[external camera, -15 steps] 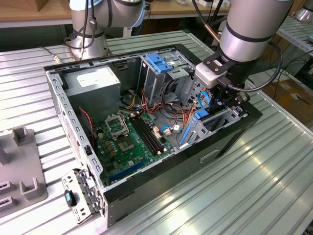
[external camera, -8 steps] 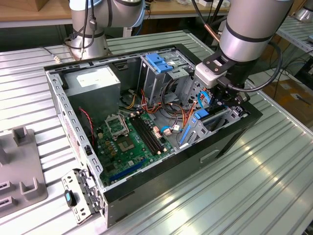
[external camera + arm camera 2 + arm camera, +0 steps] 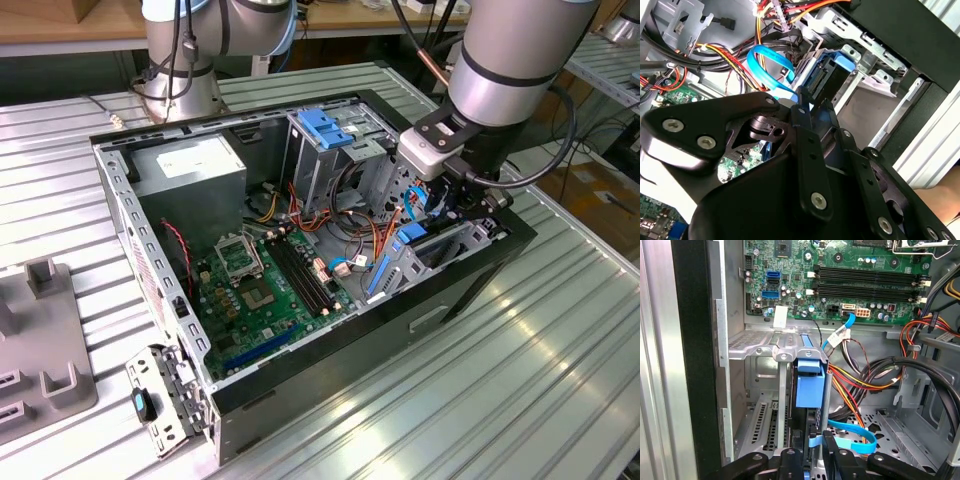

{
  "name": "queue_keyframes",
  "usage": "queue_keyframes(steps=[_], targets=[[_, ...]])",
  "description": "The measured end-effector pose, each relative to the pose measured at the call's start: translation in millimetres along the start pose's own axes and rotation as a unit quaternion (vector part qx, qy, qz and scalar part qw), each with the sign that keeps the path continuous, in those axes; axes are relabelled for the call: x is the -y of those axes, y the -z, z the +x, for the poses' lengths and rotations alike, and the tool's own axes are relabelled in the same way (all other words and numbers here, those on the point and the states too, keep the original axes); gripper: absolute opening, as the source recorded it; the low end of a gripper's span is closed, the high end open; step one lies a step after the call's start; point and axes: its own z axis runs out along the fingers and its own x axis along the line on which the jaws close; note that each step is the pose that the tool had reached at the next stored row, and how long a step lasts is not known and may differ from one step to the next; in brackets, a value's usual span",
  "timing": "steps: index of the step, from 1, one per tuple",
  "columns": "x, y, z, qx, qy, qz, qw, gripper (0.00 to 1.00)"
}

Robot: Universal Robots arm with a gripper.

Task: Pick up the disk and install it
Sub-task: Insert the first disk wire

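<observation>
Blue plastic marks the disk [image 3: 809, 385], seen edge-on in the first wrist view, standing upright inside a grey metal drive bay [image 3: 765, 342] of the open computer case [image 3: 470, 290]. The gripper [image 3: 812, 460] sits directly at the disk's near end, its two black fingers [image 3: 790, 462] part open on either side of the carrier, so the jaws are not clamped on the disk. In the second wrist view the same blue carrier [image 3: 840, 67] shows just past the gripper [image 3: 807, 107], lodged between perforated metal bay rails beside the black case wall. In the exterior view the gripper [image 3: 455, 195] reaches down into the case corner on the exterior view's right, where a strip of the blue disk frame [image 3: 410, 240] appears just beneath it.

Room around the disk is narrow. The bay's metal side plate lies close on one side, and a thin metal rail runs along the other. A light-blue flat cable [image 3: 855, 432] curves just beside the fingers, and a bundle of red, orange and yellow wires [image 3: 860, 385] passes near the disk's free side. The green motherboard [image 3: 270, 280] lies well apart on the case floor. A second blue-topped drive cage [image 3: 330, 135] stands upright near the case's middle. The case rests on a ribbed metal table [image 3: 500, 400].
</observation>
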Motion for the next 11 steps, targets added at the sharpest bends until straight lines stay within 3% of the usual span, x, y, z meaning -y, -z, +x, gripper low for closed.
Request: queue_keyframes(steps=[7,11], targets=[[0.3,1.4,-0.5,-0.0002,0.000,-0.0004,1.00000,0.30],[2.8,3.3,-0.5,-0.0009,0.000,-0.0040,0.99999,0.30]])
